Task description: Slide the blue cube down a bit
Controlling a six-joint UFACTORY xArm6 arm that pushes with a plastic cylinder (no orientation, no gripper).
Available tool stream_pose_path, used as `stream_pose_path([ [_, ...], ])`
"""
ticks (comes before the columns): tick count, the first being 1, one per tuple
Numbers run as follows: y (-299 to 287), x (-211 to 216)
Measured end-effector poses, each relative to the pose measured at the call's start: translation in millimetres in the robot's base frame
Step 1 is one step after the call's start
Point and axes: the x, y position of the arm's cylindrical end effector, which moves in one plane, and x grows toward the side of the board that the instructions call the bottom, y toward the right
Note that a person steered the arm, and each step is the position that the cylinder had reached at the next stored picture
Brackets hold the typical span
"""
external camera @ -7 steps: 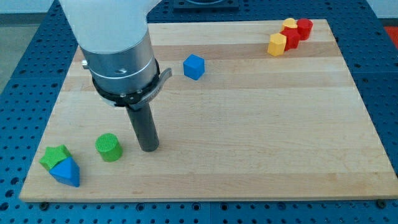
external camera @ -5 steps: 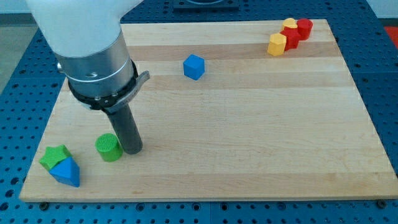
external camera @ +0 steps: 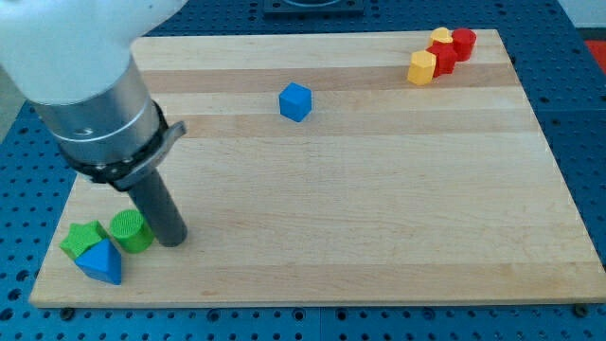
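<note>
My tip (external camera: 171,241) slid left, shoving the green cylinder (external camera: 130,230) — blue cube (external camera: 295,101) unmoved, corner toward the view's bottom.

one cam only, so no shared ground w/ any other view. it sits high off the board's (external camera: 379,189) near long edge, looking down at a slant toward the far edge. whole board fits in frame, blue pegboard (external camera: 582,114) showing round all sides. mid range: far corners narrow in a touch. arm (external camera: 80,85) comes in big from the view's top left, closest to the lens, cut off by the frame edge.
</note>
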Motion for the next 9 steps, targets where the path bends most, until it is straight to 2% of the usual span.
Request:
stream_pose_path([
  [1, 33.2, -1.3],
  [2, 109.5, -23.8],
  [3, 174.1, -63.8],
  [4, 202.2, -117.0],
  [6, 190.8, -247.0],
  [7, 173.4, -274.2],
  [9, 126.0, -246.7],
])
